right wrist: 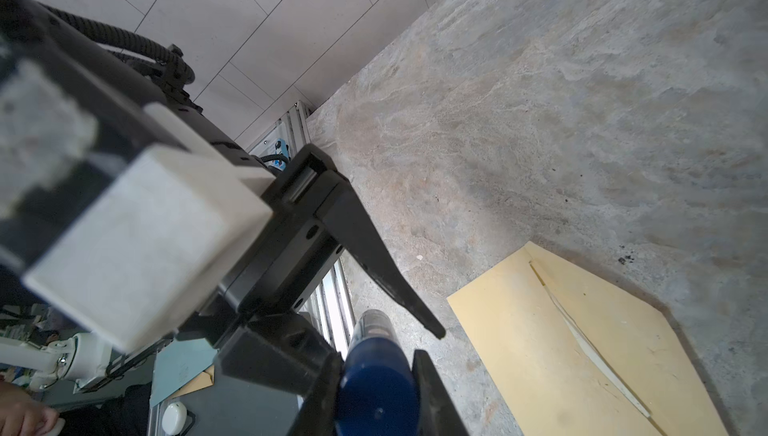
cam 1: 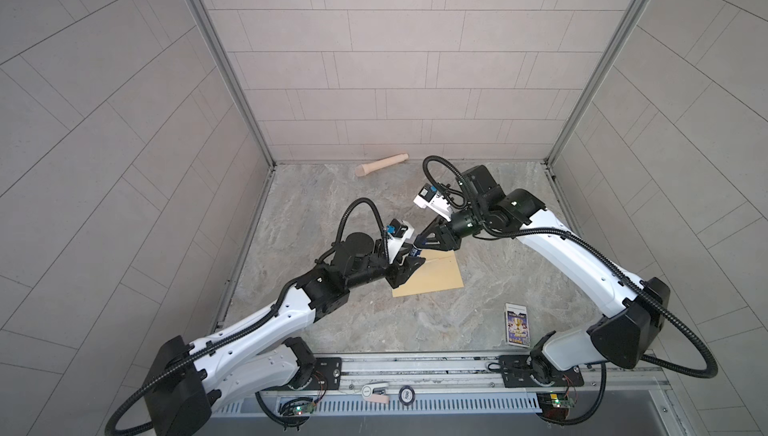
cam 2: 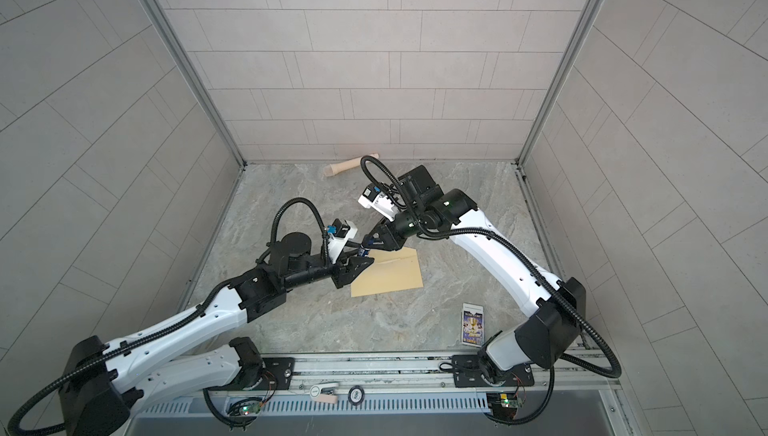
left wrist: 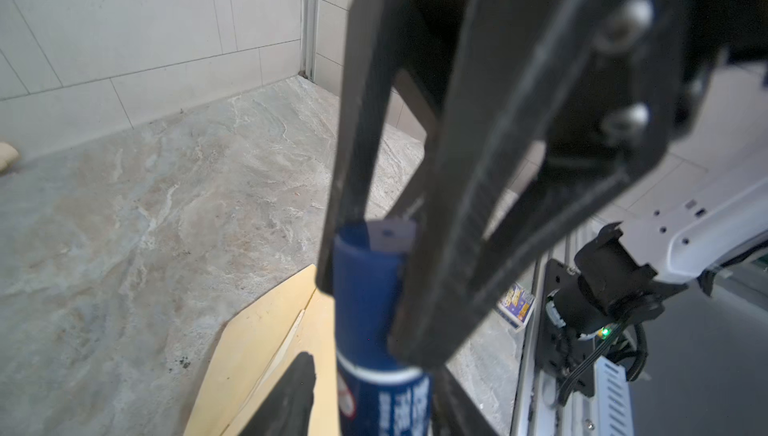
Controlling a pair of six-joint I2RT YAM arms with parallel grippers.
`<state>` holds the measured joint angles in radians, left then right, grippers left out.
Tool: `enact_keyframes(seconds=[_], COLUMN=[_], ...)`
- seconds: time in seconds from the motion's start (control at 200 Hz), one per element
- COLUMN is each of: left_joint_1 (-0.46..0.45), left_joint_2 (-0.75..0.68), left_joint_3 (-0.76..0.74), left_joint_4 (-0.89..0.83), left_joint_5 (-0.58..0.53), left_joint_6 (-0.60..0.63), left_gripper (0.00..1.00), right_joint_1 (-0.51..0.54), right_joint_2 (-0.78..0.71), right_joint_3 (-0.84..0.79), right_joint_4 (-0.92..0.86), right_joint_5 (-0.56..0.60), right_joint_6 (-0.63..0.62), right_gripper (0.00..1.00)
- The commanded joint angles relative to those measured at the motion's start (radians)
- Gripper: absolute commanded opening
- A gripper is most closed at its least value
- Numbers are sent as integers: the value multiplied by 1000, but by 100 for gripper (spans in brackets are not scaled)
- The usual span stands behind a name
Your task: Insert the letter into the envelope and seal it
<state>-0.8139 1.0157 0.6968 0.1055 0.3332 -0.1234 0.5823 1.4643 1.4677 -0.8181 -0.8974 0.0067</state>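
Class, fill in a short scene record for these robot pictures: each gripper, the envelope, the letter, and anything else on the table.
Envelope: flat on the table, flap folded out
Right gripper: shut on a blue tube, over the envelope
Left gripper: open, fingers beside the tube's end
Letter: cannot tell; a pale strip shows along the flap fold
Other items: wooden peg by the back wall; printed box near the front

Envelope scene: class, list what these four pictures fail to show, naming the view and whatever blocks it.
Most of the letter: right wrist view, only a pale sliver shows; the envelope covers the rest.
One end of the envelope: both top views, behind the left gripper.
Label on the glue stick: left wrist view, blurred and cut by the frame edge.
Print on the printed box: a top view, too small.
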Motion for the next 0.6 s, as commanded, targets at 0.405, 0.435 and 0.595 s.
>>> enact_keyframes(seconds=[0.405, 0.435, 0.595], left_joint_1=[4, 4, 4], left_joint_2=[-14, -18, -18], left_joint_3=[14, 5, 7], left_joint_4=[18, 26, 22], left_joint_5=[9, 13, 32], left_joint_6=[21, 16, 13], left_gripper=[37, 43, 38], right_joint_1=[-23, -23, -24], right_joint_2=[-38, -40, -37], right_joint_3=[10, 12, 14], right_joint_4=[-9, -9, 2], right_joint_5=[11, 12, 7], right_joint_6=[22, 24, 36], right_gripper=[0, 0, 0])
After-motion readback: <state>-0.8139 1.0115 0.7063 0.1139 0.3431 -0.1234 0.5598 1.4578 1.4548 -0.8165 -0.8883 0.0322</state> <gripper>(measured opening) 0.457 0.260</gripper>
